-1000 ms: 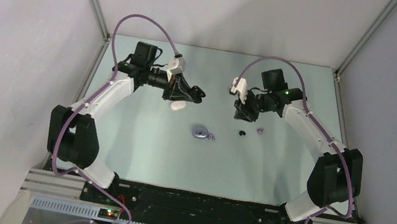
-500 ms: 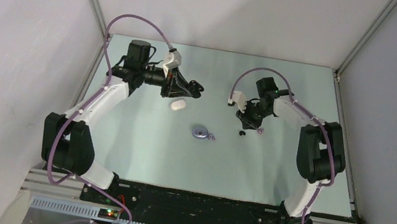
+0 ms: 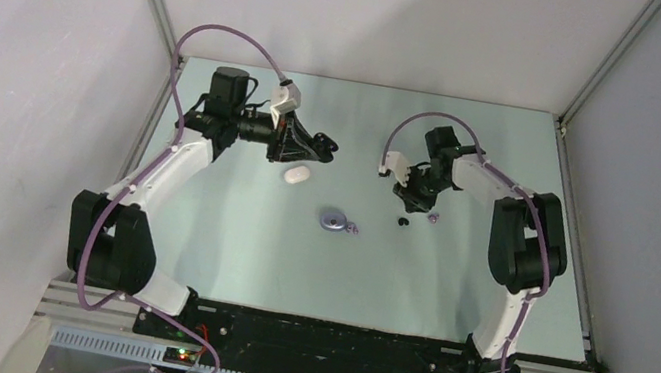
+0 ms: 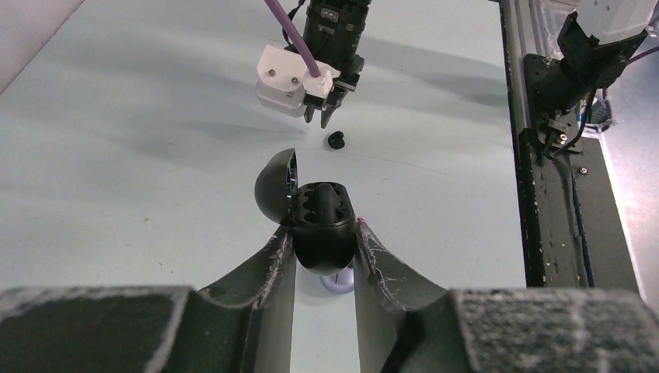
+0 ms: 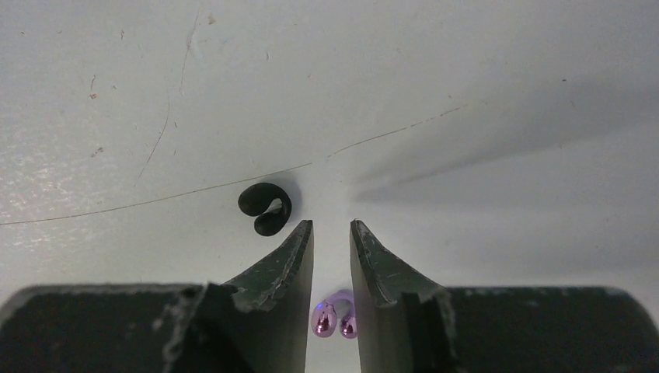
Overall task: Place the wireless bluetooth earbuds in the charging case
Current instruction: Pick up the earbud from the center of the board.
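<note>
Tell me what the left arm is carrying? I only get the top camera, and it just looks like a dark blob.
Observer: The left wrist camera shows the left tool shut on a black charging case, with its lid open.
Operator: Is the right tool holding anything?
Observer: No. In the right wrist camera its fingers stand a little apart, with nothing between the tips.
Operator: So where's the black earbud?
Observer: It lies on the table just past one fingertip, outside the gap. A lavender earbud lies farther back, under the tool.
</note>
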`<state>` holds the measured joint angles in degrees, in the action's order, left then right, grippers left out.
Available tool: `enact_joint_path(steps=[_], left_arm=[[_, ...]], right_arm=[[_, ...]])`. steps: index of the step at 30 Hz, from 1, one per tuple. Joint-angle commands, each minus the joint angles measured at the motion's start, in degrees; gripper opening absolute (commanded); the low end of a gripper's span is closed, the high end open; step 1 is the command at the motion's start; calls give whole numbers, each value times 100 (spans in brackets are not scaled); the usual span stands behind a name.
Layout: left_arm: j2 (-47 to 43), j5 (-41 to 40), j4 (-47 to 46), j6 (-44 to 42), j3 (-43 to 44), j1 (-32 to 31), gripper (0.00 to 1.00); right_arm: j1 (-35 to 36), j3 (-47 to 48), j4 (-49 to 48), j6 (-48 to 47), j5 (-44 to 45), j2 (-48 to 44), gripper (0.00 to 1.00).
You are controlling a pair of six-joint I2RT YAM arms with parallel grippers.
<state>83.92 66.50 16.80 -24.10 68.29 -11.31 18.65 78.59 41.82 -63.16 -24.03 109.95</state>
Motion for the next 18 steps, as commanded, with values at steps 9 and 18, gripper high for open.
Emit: enact_joint_path(steps=[9,18], left_arm=[[-209,2,-199,73,-34,48,0],[-193,-2,-261,73,-74,49,0]], right_arm=[[81,192,300,-282,-225,138,30],[127,190,477,-316,-325,123,30]])
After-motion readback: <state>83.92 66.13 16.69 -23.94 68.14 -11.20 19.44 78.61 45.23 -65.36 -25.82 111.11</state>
